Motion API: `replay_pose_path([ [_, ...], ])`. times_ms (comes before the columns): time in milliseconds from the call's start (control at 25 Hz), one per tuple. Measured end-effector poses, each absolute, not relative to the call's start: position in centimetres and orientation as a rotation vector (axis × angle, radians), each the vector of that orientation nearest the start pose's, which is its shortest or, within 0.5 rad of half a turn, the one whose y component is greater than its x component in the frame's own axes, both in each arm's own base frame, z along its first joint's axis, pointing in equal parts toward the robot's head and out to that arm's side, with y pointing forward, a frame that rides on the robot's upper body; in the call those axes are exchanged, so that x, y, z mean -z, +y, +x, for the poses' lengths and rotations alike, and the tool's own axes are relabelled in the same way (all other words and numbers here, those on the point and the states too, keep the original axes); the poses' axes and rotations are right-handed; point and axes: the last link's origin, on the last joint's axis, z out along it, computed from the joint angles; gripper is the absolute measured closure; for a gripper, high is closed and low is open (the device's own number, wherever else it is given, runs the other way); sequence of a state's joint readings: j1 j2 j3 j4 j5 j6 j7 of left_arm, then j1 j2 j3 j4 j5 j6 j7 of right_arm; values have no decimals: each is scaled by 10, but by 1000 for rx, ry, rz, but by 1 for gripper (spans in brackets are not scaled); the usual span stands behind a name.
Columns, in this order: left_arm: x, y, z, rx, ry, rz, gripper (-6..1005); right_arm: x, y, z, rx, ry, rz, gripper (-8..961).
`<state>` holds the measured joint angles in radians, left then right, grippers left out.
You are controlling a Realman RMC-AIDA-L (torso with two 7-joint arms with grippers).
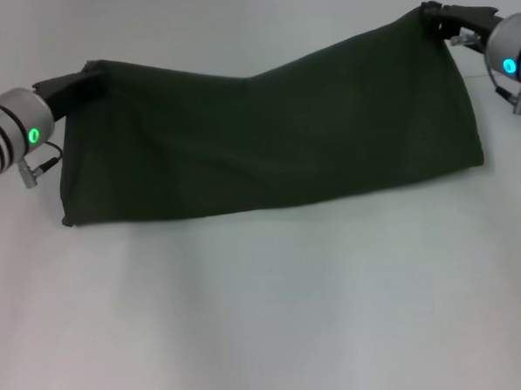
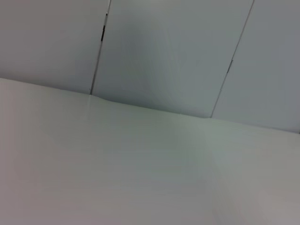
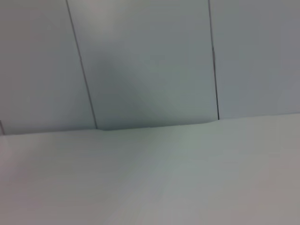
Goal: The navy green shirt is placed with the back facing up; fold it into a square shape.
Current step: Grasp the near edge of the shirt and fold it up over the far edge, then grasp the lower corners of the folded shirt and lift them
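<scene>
Big dark olive-green soft fabric shirt [image 1: 266, 138] stretched across the white table [image 1: 267, 317], far edge lifted, near edge resting on the tabletop. Left gripper [image 1: 87, 80] clamped on the far left corner, right gripper [image 1: 433, 16] pinching the far right corner. Only visible from the head view though; wrist views catch just bare table and grey wall panels [image 2: 178, 51].

White table [image 1: 267, 317], plain and matte, fills view. Navy green shirt [image 1: 266, 138] lies on far half, lower edge resting on surface, upper edge raised at both corners. Wrist views show bare tabletop [image 2: 140, 173] meeting pale panelled wall [image 2: 173, 51].
</scene>
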<state>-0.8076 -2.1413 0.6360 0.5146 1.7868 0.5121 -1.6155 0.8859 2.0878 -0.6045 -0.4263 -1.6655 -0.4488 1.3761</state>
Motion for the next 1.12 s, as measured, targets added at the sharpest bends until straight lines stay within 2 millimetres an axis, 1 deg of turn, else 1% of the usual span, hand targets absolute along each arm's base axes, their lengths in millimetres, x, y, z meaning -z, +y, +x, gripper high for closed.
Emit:
replay_pose_path([
  [120, -2, 472, -249, 557, -1039, -1793, 976, -20, 495, 236, -491, 888, -1784, 920],
  [280, 3, 472, -251, 532, -1059, -1775, 975, -20, 497, 235, -469, 881, -1774, 919],
  [400, 3, 472, -255, 536, -1091, -1741, 974, -22, 497, 237, -463, 890, -1759, 860],
  [640, -2, 469, -265, 536, -1123, -1693, 785, -26, 499, 242, -423, 899, -1715, 743],
  [720, -7, 468, -271, 543, -1134, -1677, 688, -27, 499, 244, -424, 905, -1710, 704],
  [840, -16, 464, -278, 593, -1158, -1692, 542, -32, 495, 251, -463, 931, -1701, 494],
  [1040, -33, 444, -284, 758, -1176, -1805, 454, -46, 476, 270, -634, 997, -1737, 238],
  [1120, -39, 432, -289, 798, -1166, -1847, 419, -53, 463, 279, -714, 1032, -1776, 194],
])
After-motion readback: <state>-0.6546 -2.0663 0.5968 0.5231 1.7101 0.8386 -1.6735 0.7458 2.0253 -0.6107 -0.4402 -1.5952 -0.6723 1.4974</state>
